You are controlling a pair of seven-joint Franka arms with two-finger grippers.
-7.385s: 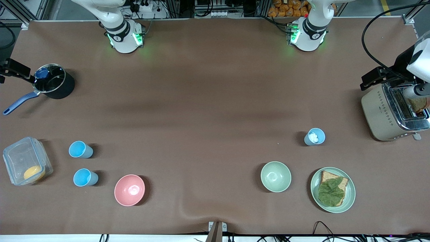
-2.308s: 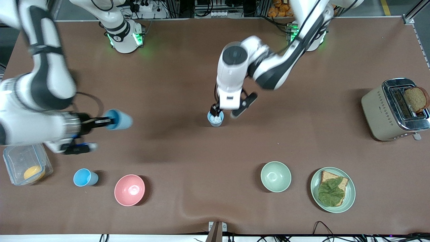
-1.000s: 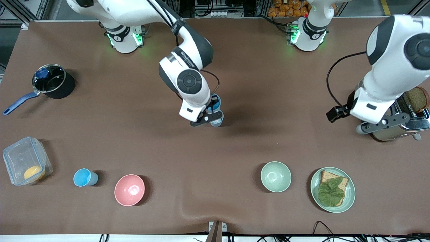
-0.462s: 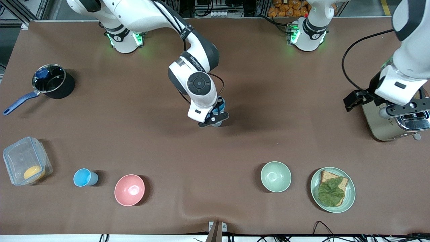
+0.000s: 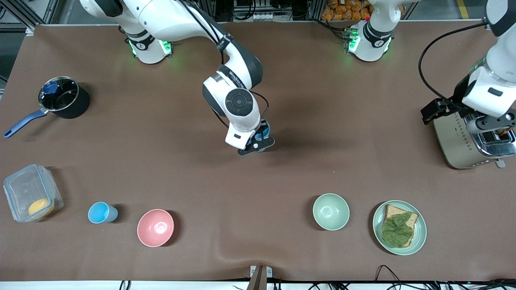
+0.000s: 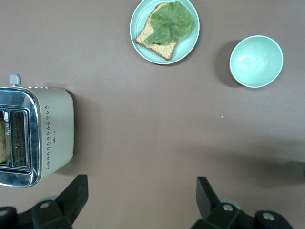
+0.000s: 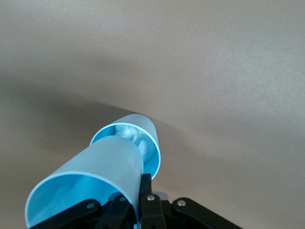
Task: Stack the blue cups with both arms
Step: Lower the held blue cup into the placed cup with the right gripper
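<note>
My right gripper is shut on the wall of a light-blue cup at the middle of the table. In the right wrist view the gripper holds this cup tilted, with its base at the mouth of a second blue cup that stands on the table and has white bits inside. A third blue cup stands beside the pink bowl, toward the right arm's end. My left gripper is open and empty over the toaster; it also shows in the left wrist view.
A toaster with bread stands at the left arm's end. A pale green bowl and a plate with a sandwich lie near the front camera. A black pot and a clear container are at the right arm's end.
My right gripper has shifted the held cup a long way toward the left arm's end, onto the standing cup. My left arm has drawn back over the toaster.
</note>
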